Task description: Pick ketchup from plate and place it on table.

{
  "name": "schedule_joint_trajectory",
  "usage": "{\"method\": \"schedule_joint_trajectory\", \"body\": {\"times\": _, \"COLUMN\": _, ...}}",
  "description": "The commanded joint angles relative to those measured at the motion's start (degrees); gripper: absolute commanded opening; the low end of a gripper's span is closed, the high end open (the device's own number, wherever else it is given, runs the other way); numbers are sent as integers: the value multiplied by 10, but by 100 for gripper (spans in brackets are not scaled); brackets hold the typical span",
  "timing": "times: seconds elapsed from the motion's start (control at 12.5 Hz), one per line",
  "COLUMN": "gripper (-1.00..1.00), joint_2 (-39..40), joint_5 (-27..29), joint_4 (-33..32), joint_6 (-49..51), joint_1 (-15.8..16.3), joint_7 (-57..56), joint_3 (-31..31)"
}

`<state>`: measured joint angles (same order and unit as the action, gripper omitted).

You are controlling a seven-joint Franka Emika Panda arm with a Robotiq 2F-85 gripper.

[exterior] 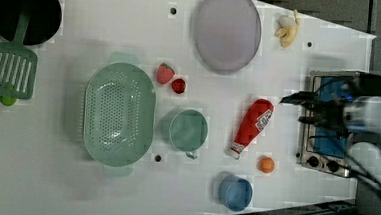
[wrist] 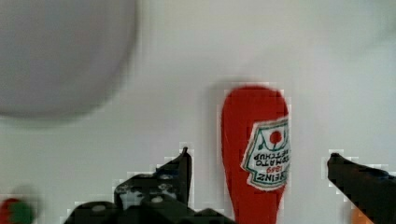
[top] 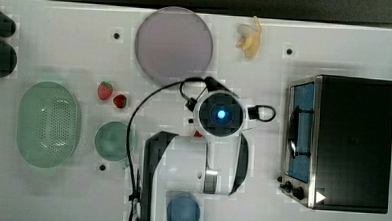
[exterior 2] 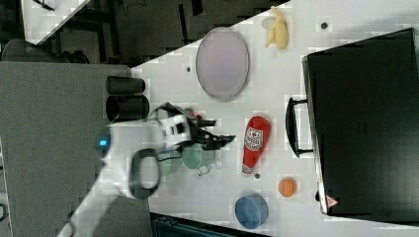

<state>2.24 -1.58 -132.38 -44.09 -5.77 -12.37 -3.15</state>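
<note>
The ketchup [exterior: 252,125], a slim red bottle with a white label and a whitish cap, lies flat on the white table [exterior: 214,91], clear of the plate. It also shows in the right view as the ketchup [exterior 2: 254,140]. The pale mauve plate [exterior: 227,29] sits bare at the table's far edge, plate [top: 173,44]. My gripper [wrist: 259,156] is open and held above the table, with one dark finger on each side of the ketchup [wrist: 254,154] in the wrist view. From the side, the gripper [exterior 2: 222,131] hangs in the air. In the top view my wrist [top: 219,114] covers the bottle.
A green perforated basket [exterior: 119,114], a green bowl [exterior: 188,131], two strawberries [exterior: 165,74] and a blue bowl [exterior: 235,192] stand around. A small orange thing [exterior: 266,164] lies near the bottle's cap. A toaster oven [top: 348,142] stands at the top view's right; a banana [exterior: 287,31] lies beyond.
</note>
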Motion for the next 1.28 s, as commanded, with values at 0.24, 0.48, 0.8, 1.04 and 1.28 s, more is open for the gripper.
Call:
{"method": "schedule_joint_trajectory", "body": {"times": 0.24, "gripper": 100, "joint_2": -56, "joint_5": 12, "joint_4": 176, "joint_6": 174, "joint_1": -1, "joint_7": 79, "joint_3": 5}}
{"method": "schedule_joint_trajectory", "body": {"times": 0.48, "gripper": 100, "joint_2": -53, "joint_5": 12, "joint_4": 283, "joint_6": 309, "joint_1": -1, "joint_7": 79, "joint_3": 6}}
{"method": "schedule_joint_trajectory", "body": {"times": 0.8, "gripper": 100, "joint_2": -54, "joint_5": 12, "joint_4": 339, "joint_6": 413, "joint_1": -2, "joint_7": 79, "joint_3": 6}}
{"method": "schedule_joint_trajectory", "body": {"times": 1.04, "gripper": 100, "joint_2": -53, "joint_5": 12, "joint_4": 336, "joint_6": 410, "joint_1": -2, "joint_7": 79, "joint_3": 6}}
{"method": "schedule_joint_trajectory", "body": {"times": 1.28, "gripper": 100, "joint_2": -52, "joint_5": 12, "joint_4": 335, "joint_6": 410, "joint_1": -2, "joint_7": 79, "joint_3": 6}}
